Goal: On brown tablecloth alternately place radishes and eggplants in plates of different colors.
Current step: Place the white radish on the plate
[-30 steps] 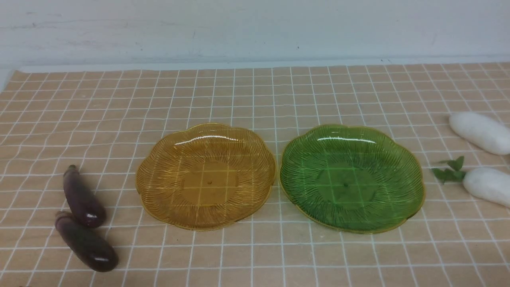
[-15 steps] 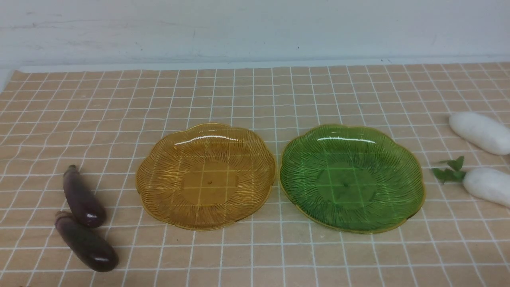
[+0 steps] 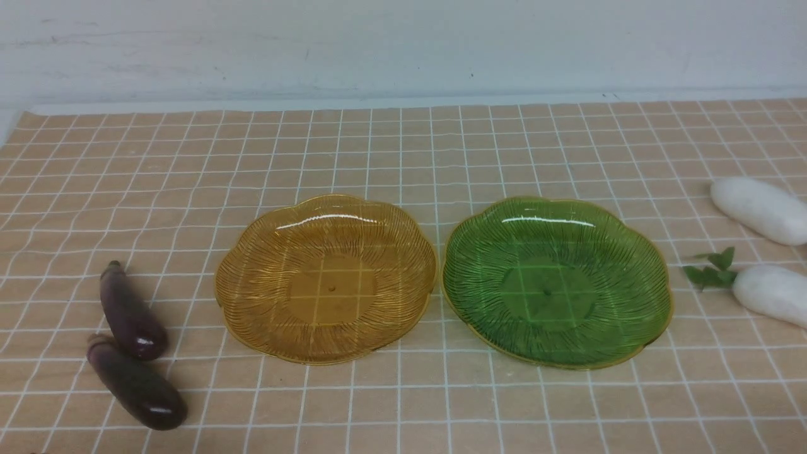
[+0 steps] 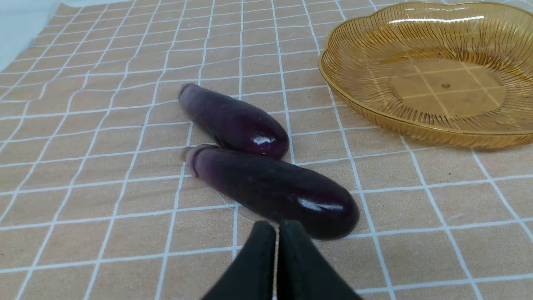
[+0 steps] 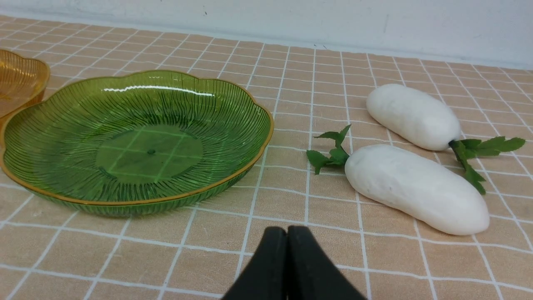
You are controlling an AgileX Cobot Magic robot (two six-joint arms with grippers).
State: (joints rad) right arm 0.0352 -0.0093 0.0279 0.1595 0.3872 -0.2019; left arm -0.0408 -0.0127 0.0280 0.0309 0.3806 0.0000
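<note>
On the brown tablecloth [image 3: 403, 145] an amber plate [image 3: 265, 315] and a green plate [image 3: 630, 315] lie side by side, both with nothing in them. Two dark purple eggplants [image 3: 131, 313] [image 3: 137, 384] rest at the front left. Two white radishes [image 3: 760, 209] [image 3: 772, 293] lie at the right edge, the nearer one with its green leaves toward the green plate. Neither arm shows in the front view. My left gripper [image 4: 276, 227] is shut and empty, just short of the nearer eggplant [image 4: 270, 189]. My right gripper [image 5: 287, 231] is shut and empty, in front of the nearer radish [image 5: 416, 187].
A pale wall [image 3: 403, 44] rises behind the cloth's far edge. Bare gridded cloth lies in front of and behind both plates. The two eggplants touch each other; the two radishes lie close but apart.
</note>
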